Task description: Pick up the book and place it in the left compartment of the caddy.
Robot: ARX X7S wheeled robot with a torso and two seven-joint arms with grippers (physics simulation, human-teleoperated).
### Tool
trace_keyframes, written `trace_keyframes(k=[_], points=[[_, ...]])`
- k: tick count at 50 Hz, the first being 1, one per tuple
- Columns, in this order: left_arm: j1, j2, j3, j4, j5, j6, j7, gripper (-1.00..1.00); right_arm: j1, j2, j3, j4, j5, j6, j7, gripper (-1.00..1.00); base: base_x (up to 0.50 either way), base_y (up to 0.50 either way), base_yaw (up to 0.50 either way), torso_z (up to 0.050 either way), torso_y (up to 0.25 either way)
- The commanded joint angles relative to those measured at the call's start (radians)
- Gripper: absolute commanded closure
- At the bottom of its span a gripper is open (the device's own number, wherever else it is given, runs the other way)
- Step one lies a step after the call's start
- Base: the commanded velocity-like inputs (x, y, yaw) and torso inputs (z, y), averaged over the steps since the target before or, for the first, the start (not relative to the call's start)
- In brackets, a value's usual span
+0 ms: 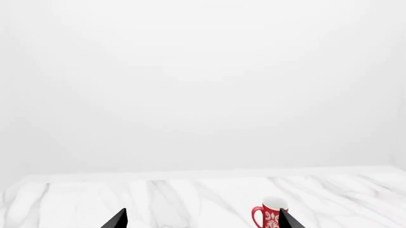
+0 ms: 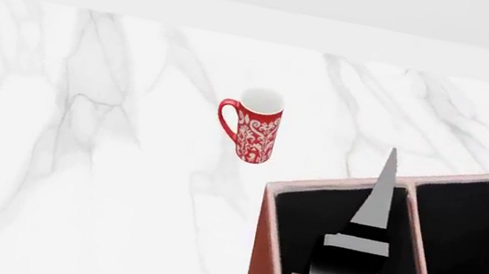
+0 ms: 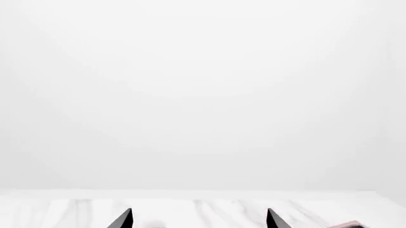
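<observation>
The book showed in none of the views, so where it lay could not be told. The caddy point(image 2: 354, 201) stood at the near right of the marble table point(image 2: 70, 152), its long left compartment point(image 2: 310, 224) black-lined, with the right gripper point(image 3: 199, 221) raised above it, fingers spread wide and holding nothing. The red mug point(image 2: 253, 132) stood upright near the caddy's far left corner, apart from it, and the left gripper point(image 1: 201, 221), also wide and empty, hung at the table's left side.

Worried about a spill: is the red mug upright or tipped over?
Upright. In the head view the red mug stands on the marble table, its open rim facing up and its handle at the side.
</observation>
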Motion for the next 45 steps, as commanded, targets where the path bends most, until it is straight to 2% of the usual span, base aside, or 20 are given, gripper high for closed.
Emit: trace_keyframes(k=[1, 7, 12, 16, 21, 26, 30, 40, 43, 45], points=[[0.001, -0.01, 0.005, -0.008, 0.006, 0.012, 0.002, -1.0, 0.066, 0.074, -0.136, 0.05, 0.077, -0.053, 0.194, -1.0, 0.0, 0.0, 0.0, 0.0, 0.0], [-0.002, -0.025, -0.002, -0.018, -0.005, 0.023, -0.004, -1.0, 0.081, 0.123, -0.169, 0.091, 0.145, -0.107, 0.243, -1.0, 0.0, 0.0, 0.0, 0.0, 0.0], [-0.006, -0.037, -0.007, -0.026, -0.008, 0.03, -0.001, -1.0, 0.065, 0.144, -0.156, 0.12, 0.138, -0.092, 0.205, -1.0, 0.0, 0.0, 0.0, 0.0, 0.0], [-0.007, -0.047, -0.011, -0.021, -0.01, 0.033, 0.011, -1.0, 0.128, 0.195, -0.254, 0.163, 0.117, -0.052, 0.253, -1.0, 0.0, 0.0, 0.0, 0.0, 0.0], [-0.011, -0.057, -0.014, -0.025, -0.012, 0.04, 0.014, -1.0, 0.191, 0.209, -0.298, 0.195, 0.15, -0.068, 0.243, -1.0, 0.0, 0.0, 0.0, 0.0, 0.0], [-0.014, -0.071, -0.021, -0.024, -0.023, 0.048, 0.021, -1.0, 0.29, 0.207, -0.367, 0.24, 0.177, -0.055, 0.2, -1.0, 0.0, 0.0, 0.0, 0.0, 0.0], [-0.016, -0.084, -0.031, -0.028, -0.026, 0.054, 0.033, -1.0, 0.327, 0.18, -0.362, 0.294, 0.196, -0.059, 0.112, -1.0, 0.0, 0.0, 0.0, 0.0, 0.0], [-0.01, -0.093, -0.042, -0.039, 0.025, 0.056, 0.087, -1.0, 0.453, 0.188, -0.441, 0.39, 0.239, -0.022, 0.029, -1.0, 0.0, 0.0, 0.0, 0.0, 0.0], [-0.013, -0.099, -0.046, -0.047, 0.027, 0.06, 0.089, -1.0, 0.482, 0.151, -0.389, 0.374, 0.159, 0.041, -0.085, -1.0, 0.0, 0.0, 0.0, 0.0, 0.0], [-0.013, -0.101, -0.051, -0.054, 0.038, 0.063, 0.097, -1.0, 0.536, 0.152, -0.44, 0.406, 0.139, 0.067, -0.078, -1.0, 0.0, 0.0, 0.0, 0.0, 0.0]])
